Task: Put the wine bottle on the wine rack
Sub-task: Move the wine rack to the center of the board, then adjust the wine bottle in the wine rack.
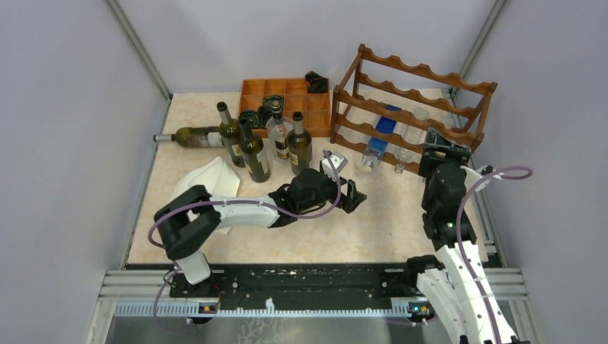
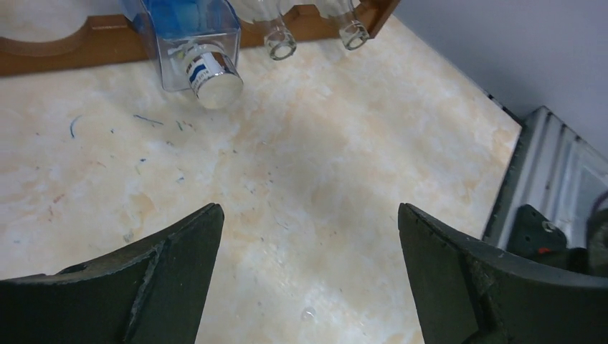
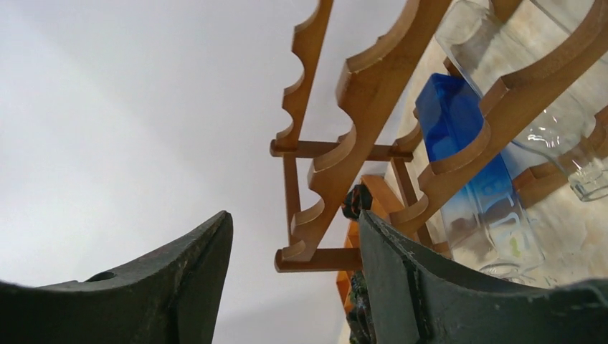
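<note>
The wine rack [image 1: 423, 72] stands at the far right of the counter [image 1: 373, 229], its scalloped rails running in several tiers. On its lowest tier a clear bottle [image 1: 412, 136] lies on its side, neck pointing toward the arms, just beside a square blue bottle [image 1: 380, 127] lying the same way. In the left wrist view the blue bottle's capped neck [image 2: 211, 79] juts past the front rail, and two clear necks show to its right.

The right gripper [image 1: 444, 147] is at the rack's near right end, close to the clear bottle. Its jaws stand apart with nothing between them, and its camera looks across and down through the rails [image 3: 358, 93].

The left gripper [image 1: 355, 193] hovers over bare counter in front of the rack, its jaws spread wide and empty.

Well to the left, several green wine bottles [image 1: 252, 154] stand in a cluster, with one more [image 1: 197, 136] lying flat. Behind them is an orange-brown compartment tray [image 1: 287, 89].
</note>
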Controlling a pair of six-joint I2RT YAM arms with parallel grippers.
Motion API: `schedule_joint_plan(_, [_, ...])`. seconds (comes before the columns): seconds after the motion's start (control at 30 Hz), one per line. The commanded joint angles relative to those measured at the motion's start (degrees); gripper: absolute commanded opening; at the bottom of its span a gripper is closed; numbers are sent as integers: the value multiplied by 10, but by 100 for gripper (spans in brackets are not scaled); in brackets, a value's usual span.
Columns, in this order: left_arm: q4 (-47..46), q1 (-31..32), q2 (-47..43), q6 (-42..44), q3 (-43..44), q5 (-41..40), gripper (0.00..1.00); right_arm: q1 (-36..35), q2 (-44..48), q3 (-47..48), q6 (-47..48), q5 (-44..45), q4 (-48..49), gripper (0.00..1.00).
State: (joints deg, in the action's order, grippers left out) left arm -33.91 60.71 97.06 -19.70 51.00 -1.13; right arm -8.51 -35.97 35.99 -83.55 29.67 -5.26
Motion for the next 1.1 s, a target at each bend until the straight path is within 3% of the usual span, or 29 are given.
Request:
schedule_joint_plan(0.0, [-87, 1, 53, 59, 37, -45, 98, 12, 26, -3, 60, 1, 11, 64])
schedule_joint_plan(0.1, [-126, 2, 95, 94, 55, -71, 98, 49, 29, -17, 52, -46, 16, 64])
schedule_joint_plan(0.4, [16, -23, 200, 97, 228, -76, 99, 158, 21, -55, 15, -191, 48, 65])
schedule_joint_plan(0.77, [194, -45, 306, 102, 417, -78, 98, 166, 28, -72, 3, -193, 77, 65])
schedule_joint_plan(1.07, [244, -57, 356, 107, 493, -98, 95, 166, 28, -79, -2, -196, 80, 65])
